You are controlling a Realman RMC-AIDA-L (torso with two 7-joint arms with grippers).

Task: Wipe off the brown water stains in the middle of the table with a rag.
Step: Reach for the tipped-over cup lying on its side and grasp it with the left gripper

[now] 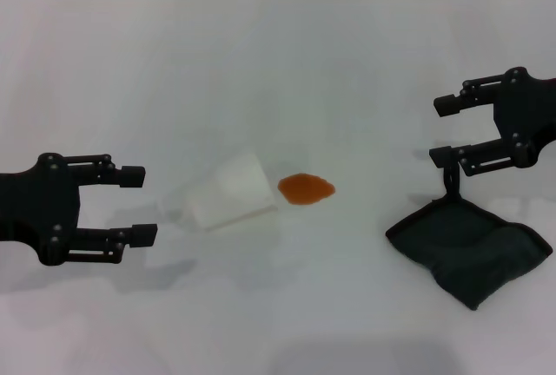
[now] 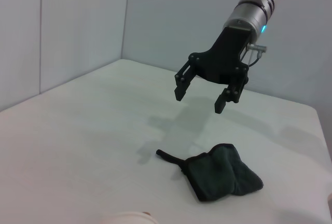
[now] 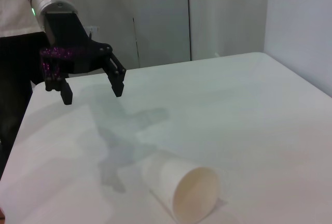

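The brown water stain (image 1: 305, 188) is a small glossy orange-brown blot in the middle of the white table (image 1: 278, 62). The dark green-black rag (image 1: 469, 249) lies crumpled at the right, its loop (image 1: 450, 180) pointing toward the back. My right gripper (image 1: 441, 130) is open and empty, hovering above the rag's loop corner without touching it. The left wrist view shows the right gripper (image 2: 199, 101) above the rag (image 2: 220, 177). My left gripper (image 1: 139, 205) is open and empty at the left, also seen in the right wrist view (image 3: 92, 95).
A white paper cup (image 1: 228, 193) lies on its side just left of the stain, between it and my left gripper. It also shows in the right wrist view (image 3: 184, 190). Walls stand behind the table's far edge.
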